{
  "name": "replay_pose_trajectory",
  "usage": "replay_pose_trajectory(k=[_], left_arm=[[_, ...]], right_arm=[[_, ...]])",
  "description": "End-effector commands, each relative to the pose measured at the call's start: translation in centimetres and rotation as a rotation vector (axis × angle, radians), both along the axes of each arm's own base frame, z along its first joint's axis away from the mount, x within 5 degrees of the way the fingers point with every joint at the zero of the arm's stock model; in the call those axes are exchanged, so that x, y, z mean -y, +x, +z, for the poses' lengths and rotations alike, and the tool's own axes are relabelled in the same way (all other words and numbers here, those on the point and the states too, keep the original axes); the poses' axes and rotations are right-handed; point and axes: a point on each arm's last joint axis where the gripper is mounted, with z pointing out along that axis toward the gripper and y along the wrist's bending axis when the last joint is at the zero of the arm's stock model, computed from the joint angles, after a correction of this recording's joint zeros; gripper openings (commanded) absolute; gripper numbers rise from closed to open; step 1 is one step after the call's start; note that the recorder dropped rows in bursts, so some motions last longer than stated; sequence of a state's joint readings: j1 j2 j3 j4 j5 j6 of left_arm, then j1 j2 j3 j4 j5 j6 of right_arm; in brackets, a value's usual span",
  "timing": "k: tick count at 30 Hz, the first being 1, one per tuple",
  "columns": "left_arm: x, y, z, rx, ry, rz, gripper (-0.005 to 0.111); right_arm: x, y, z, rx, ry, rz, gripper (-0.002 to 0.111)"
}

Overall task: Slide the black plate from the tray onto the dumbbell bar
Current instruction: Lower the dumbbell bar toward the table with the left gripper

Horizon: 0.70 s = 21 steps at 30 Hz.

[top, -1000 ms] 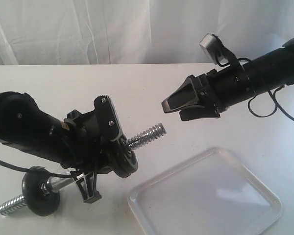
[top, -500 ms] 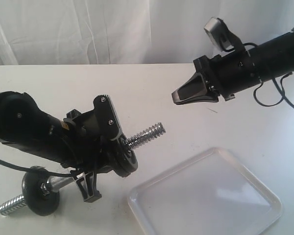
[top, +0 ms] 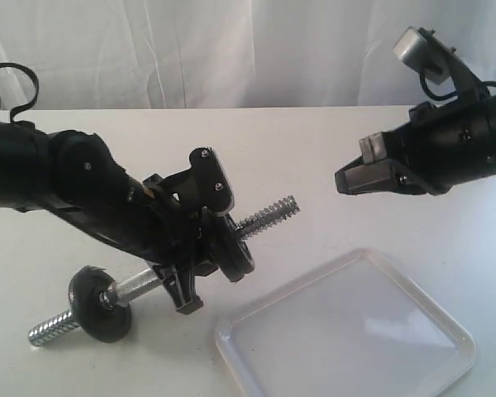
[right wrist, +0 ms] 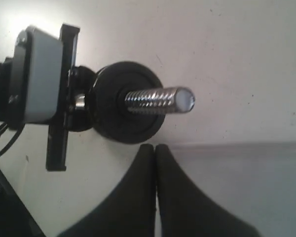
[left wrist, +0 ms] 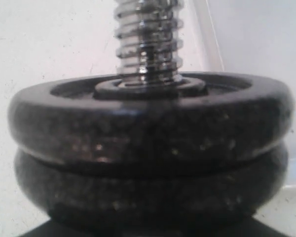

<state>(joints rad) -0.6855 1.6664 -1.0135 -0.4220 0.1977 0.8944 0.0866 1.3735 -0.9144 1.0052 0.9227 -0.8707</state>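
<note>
The dumbbell bar (top: 269, 215) hangs tilted above the table, gripped near its middle by my left gripper (top: 200, 241). The black plate (top: 231, 252) sits on the bar against the gripper, the threaded end sticking out past it. In the left wrist view two stacked black discs (left wrist: 148, 133) ring the threaded bar (left wrist: 148, 39) and hide the fingers. My right gripper (top: 341, 180) is shut and empty, apart from the bar's tip. In the right wrist view the shut right gripper (right wrist: 155, 147) sits just below the plate (right wrist: 108, 118) and the bar (right wrist: 158, 101).
The white tray (top: 347, 331) lies empty at the front right, below the right gripper. Another black disc (top: 99, 302) sits near the bar's lower end by the table at the left. A white curtain hangs behind the table.
The left arm has shifted right and a little up, carrying the bar and its plates. The right gripper has pulled back to the right, away from the bar's threaded tip, and closed.
</note>
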Motion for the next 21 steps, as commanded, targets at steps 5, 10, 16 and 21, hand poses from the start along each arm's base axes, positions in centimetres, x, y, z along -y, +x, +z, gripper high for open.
replay_pose_trajectory(k=[5, 10, 16, 21], left_arm=[[2.3, 5.6, 4.9, 0.383, -0.271, 0.237, 0.000], [3.3, 6.8, 4.4, 0.369, -0.285, 0.250, 0.000], [4.4, 7.7, 4.1, 0.348, -0.293, 0.249, 0.000], [5.7, 7.7, 4.3, 0.351, -0.316, 0.236, 0.000]], right_arm=[[0.9, -3.9, -0.4, 0.052, -0.023, -0.074, 0.000], [1.7, -5.8, 0.0, 0.124, -0.058, -0.150, 0.000], [2.1, -7.8, 0.5, 0.162, -0.071, -0.178, 0.000], [2.4, -8.5, 0.8, 0.176, -0.069, -0.223, 0.000]])
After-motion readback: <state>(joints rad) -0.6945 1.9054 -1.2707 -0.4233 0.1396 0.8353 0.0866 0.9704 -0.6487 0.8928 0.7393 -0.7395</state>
